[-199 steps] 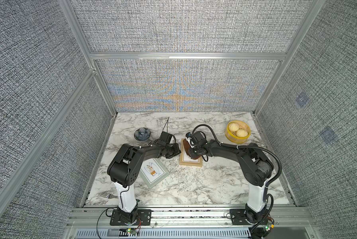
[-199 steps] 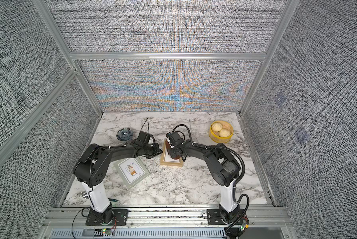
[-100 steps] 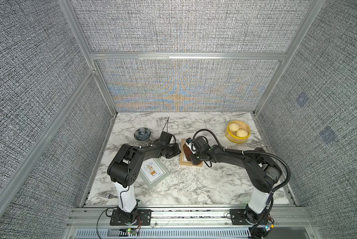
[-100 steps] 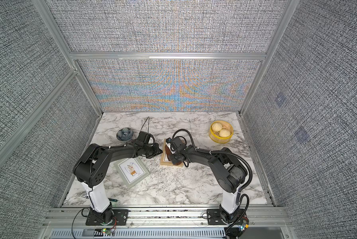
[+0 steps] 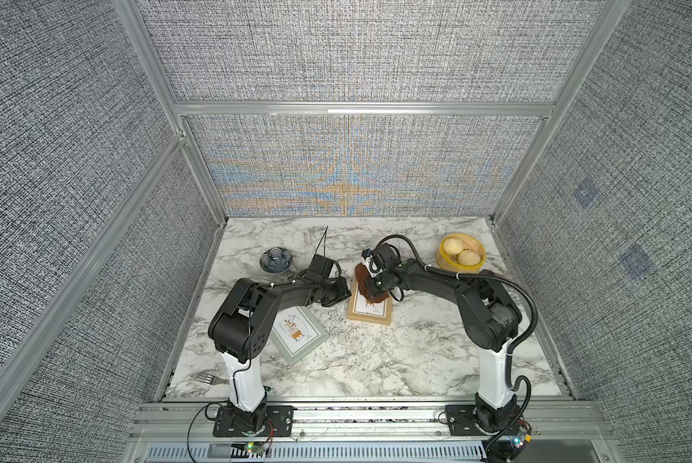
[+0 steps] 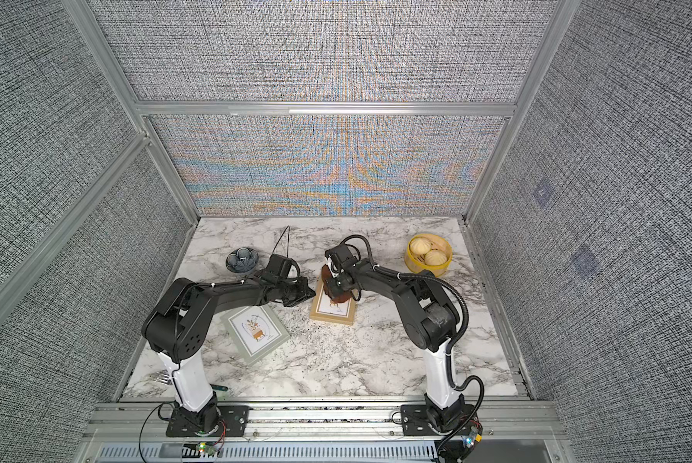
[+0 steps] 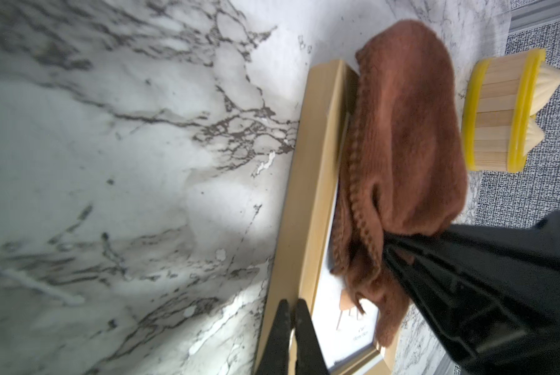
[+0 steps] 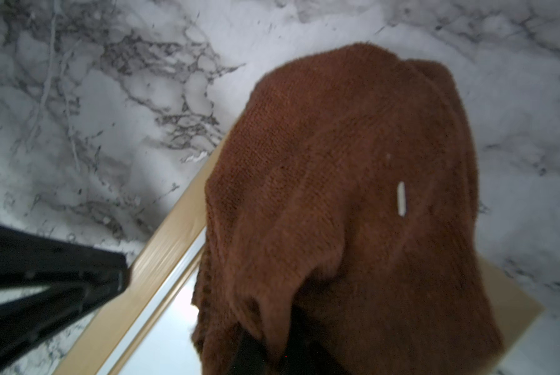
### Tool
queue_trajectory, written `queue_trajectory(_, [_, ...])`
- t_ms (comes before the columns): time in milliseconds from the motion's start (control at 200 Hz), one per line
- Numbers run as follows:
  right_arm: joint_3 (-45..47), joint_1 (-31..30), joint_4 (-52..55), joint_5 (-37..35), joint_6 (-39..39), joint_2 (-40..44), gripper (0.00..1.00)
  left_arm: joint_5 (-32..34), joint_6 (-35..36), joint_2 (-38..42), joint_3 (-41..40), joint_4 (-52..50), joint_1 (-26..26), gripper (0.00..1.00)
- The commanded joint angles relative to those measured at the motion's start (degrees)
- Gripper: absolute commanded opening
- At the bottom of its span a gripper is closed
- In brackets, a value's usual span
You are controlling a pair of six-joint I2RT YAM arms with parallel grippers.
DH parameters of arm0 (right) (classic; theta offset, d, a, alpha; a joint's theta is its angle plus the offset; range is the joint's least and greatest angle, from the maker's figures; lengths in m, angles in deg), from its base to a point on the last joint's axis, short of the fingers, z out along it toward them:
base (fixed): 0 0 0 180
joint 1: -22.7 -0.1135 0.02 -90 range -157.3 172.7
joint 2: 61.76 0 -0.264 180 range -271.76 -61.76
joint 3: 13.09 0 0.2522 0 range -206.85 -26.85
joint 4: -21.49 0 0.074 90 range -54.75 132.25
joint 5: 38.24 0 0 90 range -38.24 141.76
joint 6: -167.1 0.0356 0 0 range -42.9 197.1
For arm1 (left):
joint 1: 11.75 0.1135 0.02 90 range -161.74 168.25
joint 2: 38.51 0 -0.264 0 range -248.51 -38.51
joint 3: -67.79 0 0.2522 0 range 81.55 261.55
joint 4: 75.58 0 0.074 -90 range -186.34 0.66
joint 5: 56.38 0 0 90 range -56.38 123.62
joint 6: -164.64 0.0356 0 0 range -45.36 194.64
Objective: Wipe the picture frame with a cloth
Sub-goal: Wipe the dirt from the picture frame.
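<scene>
Both top views look steeply down from high above the arms' bases onto the whole marble worktop (image 5: 376, 360). Each wrist view sits close, and both share the picture frame (image 7: 307, 181) and cloth (image 8: 353, 194).

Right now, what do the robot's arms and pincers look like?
Both are chunky black jointed links on white lower posts. The right arm carries a ribbed black hose; the left arm thin black wires. The left gripper and right gripper have tapered black fingers.
</scene>
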Motion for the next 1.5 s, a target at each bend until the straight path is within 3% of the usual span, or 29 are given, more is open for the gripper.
queue_trajectory(0, [-2.6,1.5,4.5,-2.8,3.8,-2.1,0.02,6.4,1.1,-1.3,-1.5,-17.1,-0.1,0.06])
queue_trajectory(245, [-9.0,3.7,8.1,-1.4,3.9,-3.3,0.02,6.5,0.9,-0.8,-2.4,-16.0,-0.1,0.06])
queue_trajectory(420, [-5.5,5.6,3.3,3.0,6.1,6.7,0.02,6.4,0.5,-0.7,-2.2,-15.8,-0.1,0.06])
queue_trajectory(570, [-1.6,6.1,0.2,2.2,6.6,11.5,0.02,6.3,0.1,-0.7,-1.9,-15.3,-0.1,0.06])
queue_trajectory(916, [-5.8,0.7,5.0,2.6,3.7,1.9,0.02,5.6,0.2,-0.4,-1.5,-15.3,-0.1,0.08])
queue_trajectory(1181, [-8.5,-0.3,10.1,-4.3,5.5,-4.2,0.00,6.1,-0.6,-0.7,-1.8,-15.8,-0.2,0.09])
queue_trajectory(1496, [1.6,2.4,7.0,-11.7,8.1,1.7,0.00,7.9,-2.0,-0.8,-2.7,-16.8,-0.1,0.08])
